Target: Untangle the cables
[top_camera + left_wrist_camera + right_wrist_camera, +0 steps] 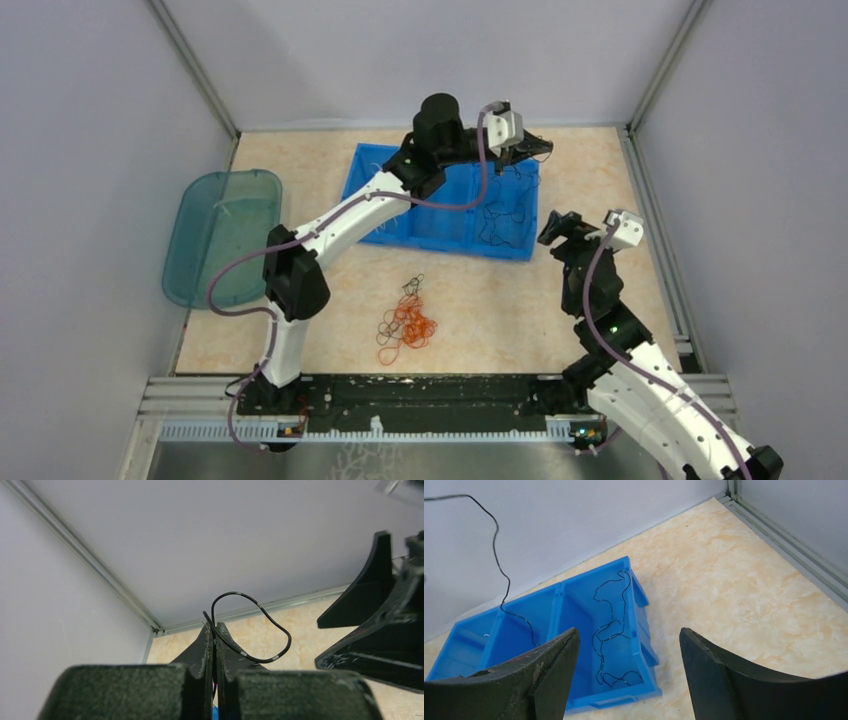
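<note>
The left gripper [214, 630] is squeezed shut on one black wire [235, 593], high over the blue bin [450, 238]. The right gripper [628, 640] is wide open and holds nothing. It waits just beside the bin.

I think the job now is to drop this wire in with the other black wires [611, 630], which lie in the right-hand part of the bin. To do it well, the arm should move over that part first. Then it should go lower so the wire piles up inside, and then let go. If it lets go too high, the wire might flop over a wall.

The wire is long and thin. It hangs mostly straight down from the pinch, a bit wiggly. Its bottom end dips into the bin near the middle part. A short end curls in a loop past the fingertips.

The rest of the cables [405, 322] sit in a heap on the table [620, 170], well apart from the bin.
</note>
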You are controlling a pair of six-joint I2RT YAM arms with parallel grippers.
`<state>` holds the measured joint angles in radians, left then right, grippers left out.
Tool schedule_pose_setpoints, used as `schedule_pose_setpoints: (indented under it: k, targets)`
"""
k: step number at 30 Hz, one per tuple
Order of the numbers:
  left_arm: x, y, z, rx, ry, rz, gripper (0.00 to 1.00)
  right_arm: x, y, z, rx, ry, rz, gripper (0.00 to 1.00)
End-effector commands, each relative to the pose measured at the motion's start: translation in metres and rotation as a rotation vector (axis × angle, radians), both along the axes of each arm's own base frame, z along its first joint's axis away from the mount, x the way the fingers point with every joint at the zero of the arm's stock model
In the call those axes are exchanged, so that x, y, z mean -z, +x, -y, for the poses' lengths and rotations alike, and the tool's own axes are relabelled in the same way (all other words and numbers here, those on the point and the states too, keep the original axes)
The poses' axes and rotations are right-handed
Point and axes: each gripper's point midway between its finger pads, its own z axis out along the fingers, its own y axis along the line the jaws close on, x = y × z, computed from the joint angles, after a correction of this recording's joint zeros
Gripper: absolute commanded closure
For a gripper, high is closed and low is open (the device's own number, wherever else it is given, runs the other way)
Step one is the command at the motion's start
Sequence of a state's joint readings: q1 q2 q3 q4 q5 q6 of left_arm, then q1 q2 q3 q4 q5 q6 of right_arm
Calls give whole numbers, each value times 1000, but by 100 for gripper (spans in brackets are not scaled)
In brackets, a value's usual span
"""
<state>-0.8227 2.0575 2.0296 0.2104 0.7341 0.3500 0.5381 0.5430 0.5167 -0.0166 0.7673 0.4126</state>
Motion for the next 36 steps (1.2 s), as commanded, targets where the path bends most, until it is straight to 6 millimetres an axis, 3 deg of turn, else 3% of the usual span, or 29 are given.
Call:
schedule_pose_setpoints:
  k: [1, 7, 15, 22, 26, 30, 33, 36]
  targets:
    - [31, 29, 6, -53, 17, -19, 100, -9, -2, 10, 42, 19, 35, 27]
    - [38, 43, 15, -71, 6, -18, 100, -9, -3, 12, 45, 13, 36, 27]
    - [53, 47, 17, -80, 13, -33, 100, -12, -4, 12, 44, 24, 44, 27]
    - [17, 30, 24, -28, -64, -6, 100, -19, -8, 15, 53, 36, 55, 27]
    - [15, 21, 24, -7, -62, -11, 100, -20, -8, 15, 52, 45, 57, 27]
    - [43, 33, 18, -65, -22, -61, 100, -22, -9, 15, 53, 49, 60, 27]
    - [94, 54, 9, -132, 59, -153, 100, -22, -10, 17, 59, 47, 63, 27]
    - [126, 82, -2, -222, 93, -184, 100, -21, -11, 17, 58, 46, 65, 27]
